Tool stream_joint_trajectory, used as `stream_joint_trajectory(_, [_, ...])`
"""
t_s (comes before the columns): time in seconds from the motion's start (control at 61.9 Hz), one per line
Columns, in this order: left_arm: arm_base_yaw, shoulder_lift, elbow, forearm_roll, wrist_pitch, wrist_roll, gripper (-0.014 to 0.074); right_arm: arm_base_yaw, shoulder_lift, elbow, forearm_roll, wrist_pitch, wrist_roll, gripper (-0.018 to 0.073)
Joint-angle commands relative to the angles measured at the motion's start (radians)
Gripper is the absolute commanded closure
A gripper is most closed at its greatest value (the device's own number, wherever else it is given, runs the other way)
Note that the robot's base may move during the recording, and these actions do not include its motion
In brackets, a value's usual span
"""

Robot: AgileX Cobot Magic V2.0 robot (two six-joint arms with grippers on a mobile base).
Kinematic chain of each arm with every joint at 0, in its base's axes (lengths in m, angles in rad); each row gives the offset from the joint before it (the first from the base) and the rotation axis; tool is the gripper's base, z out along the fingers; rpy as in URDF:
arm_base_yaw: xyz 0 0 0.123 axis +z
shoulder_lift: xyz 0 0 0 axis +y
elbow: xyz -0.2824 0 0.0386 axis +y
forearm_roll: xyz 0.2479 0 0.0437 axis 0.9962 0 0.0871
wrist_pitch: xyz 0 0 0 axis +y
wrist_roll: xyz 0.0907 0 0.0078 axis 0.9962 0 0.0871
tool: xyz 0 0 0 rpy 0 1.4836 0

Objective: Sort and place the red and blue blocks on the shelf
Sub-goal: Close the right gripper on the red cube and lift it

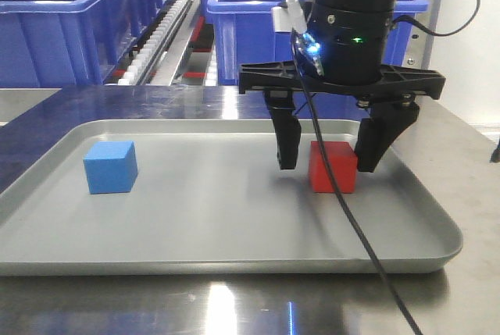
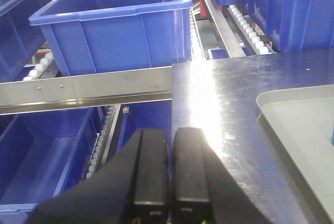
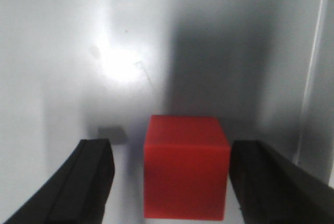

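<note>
Right gripper (image 1: 328, 165) spread open astride the red block (image 1: 333, 167), not pinching | left gripper (image 2: 167, 172) clenched on nothing, facing the shelf (image 2: 83, 89) | step, we judge: red pickup; next we close squarely, then lift | count: one red block, one blue block (image 1: 110, 166), well apart on one tray (image 1: 234, 269)

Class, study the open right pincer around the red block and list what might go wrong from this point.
1. The red block sits off-centre in the open right pincer, nearly against one finger; closing may shove or twist it.
2. A cable trails across the tray in front of the block and might snag.
</note>
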Motion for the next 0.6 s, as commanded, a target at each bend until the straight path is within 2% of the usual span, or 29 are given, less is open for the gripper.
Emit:
stream_joint_trajectory(0.0, [-0.003, -0.011, 0.028, -0.007, -0.082, 0.000, 0.0474, -0.002, -0.041, -0.021, -0.014, -0.009, 0.000, 0.0032])
stream_joint_trajectory(0.113, [-0.003, -0.011, 0.028, -0.007, -0.082, 0.000, 0.0474, -0.002, -0.035, -0.021, -0.014, -0.007, 0.000, 0.0153])
stream_joint_trajectory(0.21, [-0.003, -0.011, 0.028, -0.007, -0.082, 0.000, 0.0474, -0.003, -0.036, -0.021, -0.014, -0.007, 0.000, 0.0342])
stream_joint_trajectory(0.323, [-0.003, -0.011, 0.028, -0.007, -0.082, 0.000, 0.0474, -0.003, -0.050, -0.022, -0.015, -0.010, 0.000, 0.0512])
stream_joint_trajectory(0.582, [-0.003, -0.011, 0.028, -0.007, -0.082, 0.000, 0.0474, -0.003, -0.143, -0.019, -0.081, -0.036, -0.014, 0.0501])
